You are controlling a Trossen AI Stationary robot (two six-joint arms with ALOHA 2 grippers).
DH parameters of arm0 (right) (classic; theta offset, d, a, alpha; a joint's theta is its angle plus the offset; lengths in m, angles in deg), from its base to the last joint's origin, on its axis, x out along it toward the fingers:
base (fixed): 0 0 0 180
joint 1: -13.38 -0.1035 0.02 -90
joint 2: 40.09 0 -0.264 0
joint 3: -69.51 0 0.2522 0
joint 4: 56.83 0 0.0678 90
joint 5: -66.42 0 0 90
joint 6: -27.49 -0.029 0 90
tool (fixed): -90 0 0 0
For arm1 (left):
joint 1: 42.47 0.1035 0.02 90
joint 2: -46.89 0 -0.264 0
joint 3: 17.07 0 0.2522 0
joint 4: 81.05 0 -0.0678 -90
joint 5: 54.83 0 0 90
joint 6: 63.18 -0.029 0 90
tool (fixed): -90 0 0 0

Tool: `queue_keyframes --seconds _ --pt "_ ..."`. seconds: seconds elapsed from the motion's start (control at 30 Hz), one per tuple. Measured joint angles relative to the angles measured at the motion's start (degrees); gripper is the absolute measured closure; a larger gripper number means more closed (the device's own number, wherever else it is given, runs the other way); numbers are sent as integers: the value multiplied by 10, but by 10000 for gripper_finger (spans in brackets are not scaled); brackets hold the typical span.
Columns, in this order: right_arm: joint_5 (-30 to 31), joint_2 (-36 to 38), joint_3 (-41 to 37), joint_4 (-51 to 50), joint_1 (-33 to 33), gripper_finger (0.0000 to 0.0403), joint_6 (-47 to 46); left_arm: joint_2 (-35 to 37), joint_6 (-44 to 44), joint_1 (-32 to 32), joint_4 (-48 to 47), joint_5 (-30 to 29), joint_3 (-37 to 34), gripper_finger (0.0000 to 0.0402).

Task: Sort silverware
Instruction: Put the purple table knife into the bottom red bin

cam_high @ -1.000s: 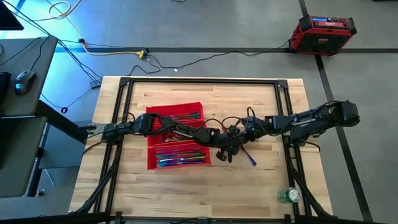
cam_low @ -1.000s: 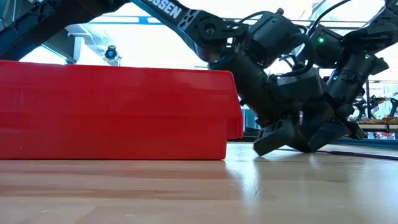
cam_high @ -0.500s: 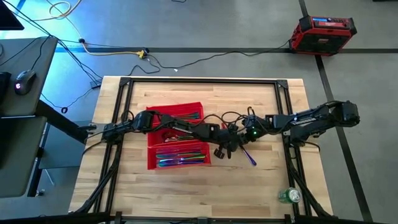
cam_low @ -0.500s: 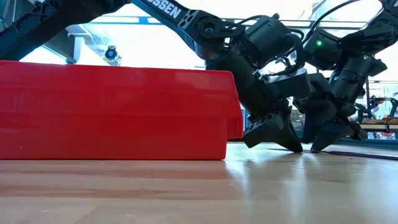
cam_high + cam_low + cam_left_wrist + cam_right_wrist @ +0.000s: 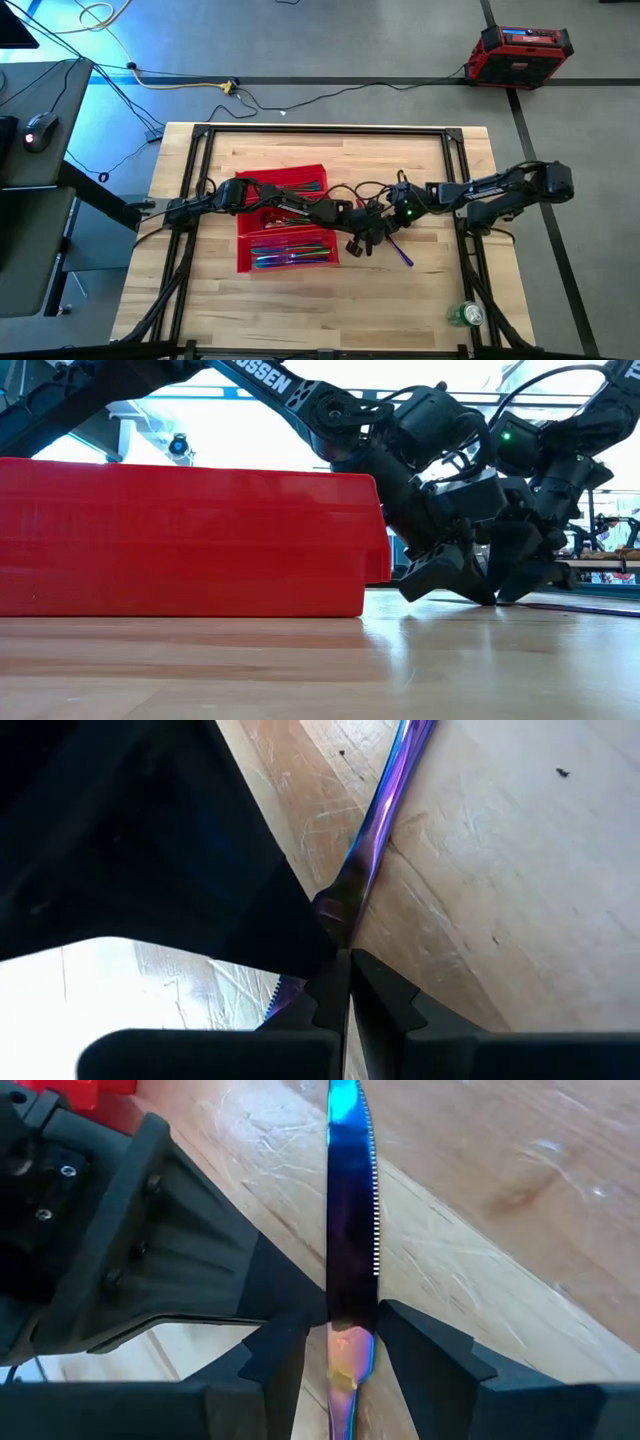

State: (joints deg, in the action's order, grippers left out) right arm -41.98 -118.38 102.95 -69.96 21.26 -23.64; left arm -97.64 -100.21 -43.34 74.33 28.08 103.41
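Wood table (image 5: 430, 290): knife (image 5: 349, 1230) between right claw (image 5: 340, 1350) fingers, shut left claw (image 5: 345, 990) against its side.

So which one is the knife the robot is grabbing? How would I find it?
Start at the red tray on the wooden table, then look to its right, where the two black grippers meet. The knife lies flat on the bare wood there, with the left gripper shut against its side. It is the only shiny purple-blue piece outside the tray, and its edge has tiny saw teeth.
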Motion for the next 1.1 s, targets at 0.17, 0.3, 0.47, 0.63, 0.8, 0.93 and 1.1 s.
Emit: queue_keyframes --seconds 0.17,0.3,0.47,0.63,0.8,0.93,1.1 --pt "-14 -2 0 -4 13 265 22 8 3 -6 -13 -16 0 401" --pt "-22 -3 1 -12 21 265 39 31 3 -16 -43 -30 0 401" --pt "-27 -4 2 -14 24 265 50 48 12 -18 -91 -49 -2 402" --pt "-29 -4 1 -14 25 265 46 42 45 1 -117 1 1 401" --pt "-32 -9 -1 19 25 265 36 24 47 7 -82 10 0 401" --pt "-43 -20 -2 32 26 265 49 18 46 7 -52 10 -2 401" --pt "-47 -24 -3 42 26 265 59 16 63 7 -15 10 -2 401"
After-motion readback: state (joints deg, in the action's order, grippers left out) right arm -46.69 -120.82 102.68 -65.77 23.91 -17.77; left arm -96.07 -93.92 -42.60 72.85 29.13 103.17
